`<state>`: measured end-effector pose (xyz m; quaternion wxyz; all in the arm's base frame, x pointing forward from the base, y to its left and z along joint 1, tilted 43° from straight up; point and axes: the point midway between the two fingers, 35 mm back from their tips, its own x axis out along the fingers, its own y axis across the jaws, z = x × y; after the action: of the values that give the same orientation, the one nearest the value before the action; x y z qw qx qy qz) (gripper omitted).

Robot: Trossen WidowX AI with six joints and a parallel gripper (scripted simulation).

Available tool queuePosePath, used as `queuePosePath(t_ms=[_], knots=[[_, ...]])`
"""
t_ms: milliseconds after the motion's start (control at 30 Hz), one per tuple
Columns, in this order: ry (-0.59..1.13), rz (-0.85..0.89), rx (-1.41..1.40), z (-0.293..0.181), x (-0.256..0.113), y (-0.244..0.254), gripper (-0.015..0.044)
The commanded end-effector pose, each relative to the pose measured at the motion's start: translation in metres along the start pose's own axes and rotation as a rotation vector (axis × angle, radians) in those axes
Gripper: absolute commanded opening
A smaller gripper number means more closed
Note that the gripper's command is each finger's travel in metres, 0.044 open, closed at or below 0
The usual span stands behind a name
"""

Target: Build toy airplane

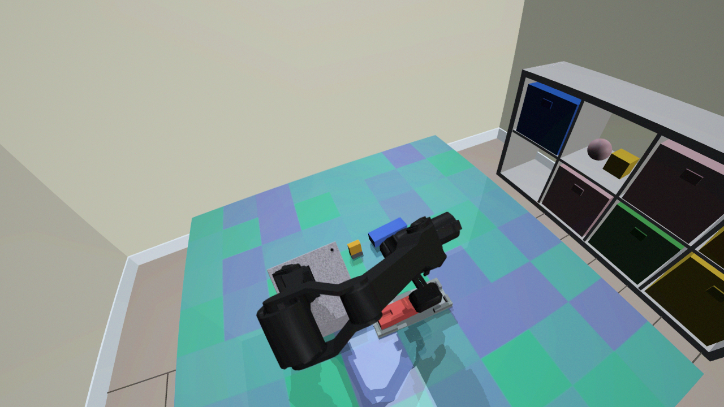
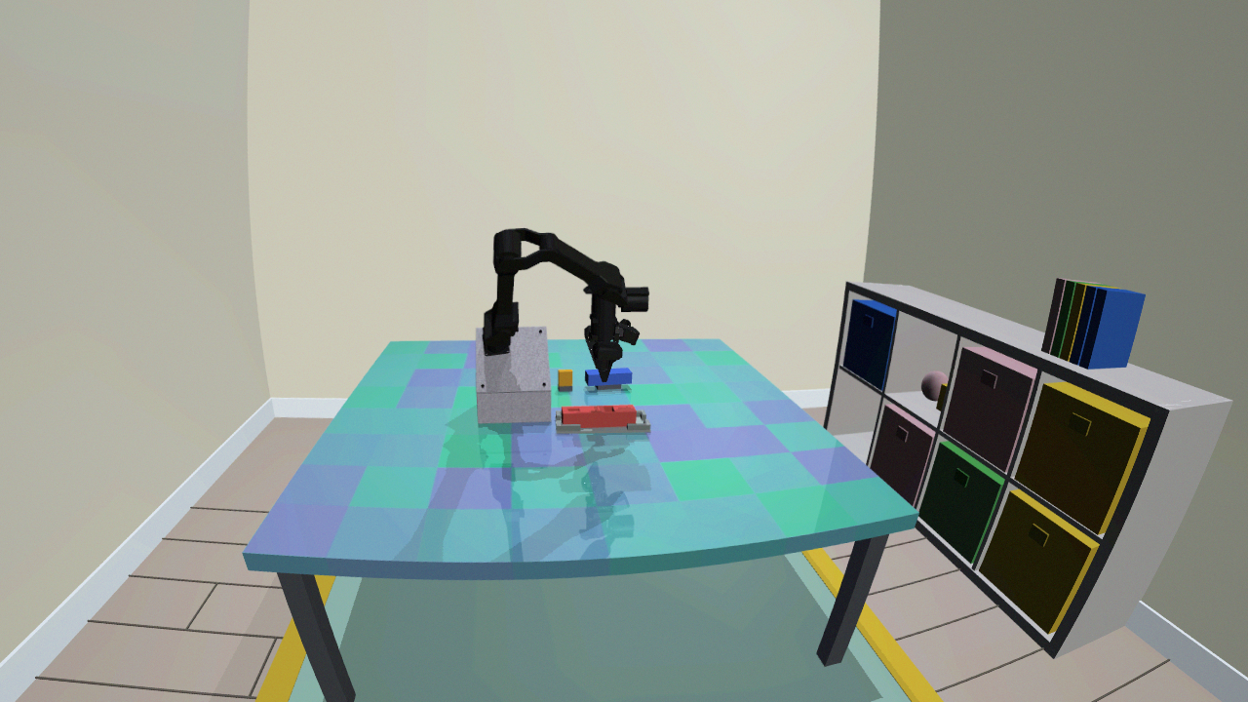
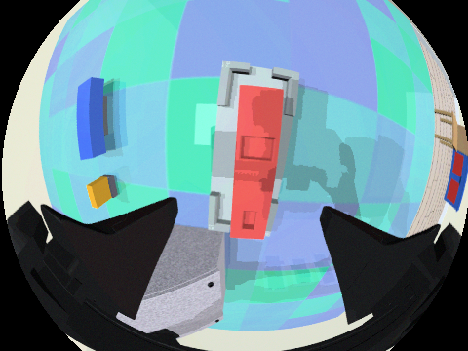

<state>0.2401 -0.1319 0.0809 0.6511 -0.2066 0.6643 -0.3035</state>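
The red fuselage (image 1: 397, 312) (image 2: 598, 417) (image 3: 258, 117) lies in the grey cradle (image 1: 386, 331) (image 2: 610, 428) (image 3: 224, 90), sockets up. In the wrist view its small-socket end reaches over the cradle's near end and right corner, with a gap at the far end; I cannot tell if it lies fully flat. Both the wing socket (image 3: 257, 147) and tail socket (image 3: 249, 220) are empty. My gripper (image 1: 425, 297) (image 2: 604, 377) (image 3: 252, 211) is open and empty above the fuselage. The blue wing (image 1: 387, 232) (image 2: 619, 375) (image 3: 91, 119) and orange tail fin (image 1: 354, 247) (image 2: 565, 377) (image 3: 98, 192) stand apart on low supports.
The speckled grey arm base block (image 1: 323, 263) (image 2: 513, 407) (image 3: 195, 253) stands beside the cradle's socketed tail end. The wing and fin stand on the far side of the cradle in the exterior view. A cube shelf (image 1: 572, 76) (image 2: 1047, 349) stands right of the table.
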Motion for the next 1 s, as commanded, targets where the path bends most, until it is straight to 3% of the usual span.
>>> queuePosePath(t_ms=[0, 267, 567, 833, 967], knots=[[0.003, -0.005, -0.038, 0.000, -0.002, -0.001, 0.0440], [0.000, 0.004, -0.083, 0.014, 0.000, 0.014, 0.0440], [-0.004, 0.030, -0.085, 0.068, -0.004, 0.129, 0.0440], [-0.001, 0.010, -0.080, 0.070, 0.005, 0.248, 0.0440], [-0.002, 0.007, -0.079, 0.068, 0.007, 0.258, 0.0440]])
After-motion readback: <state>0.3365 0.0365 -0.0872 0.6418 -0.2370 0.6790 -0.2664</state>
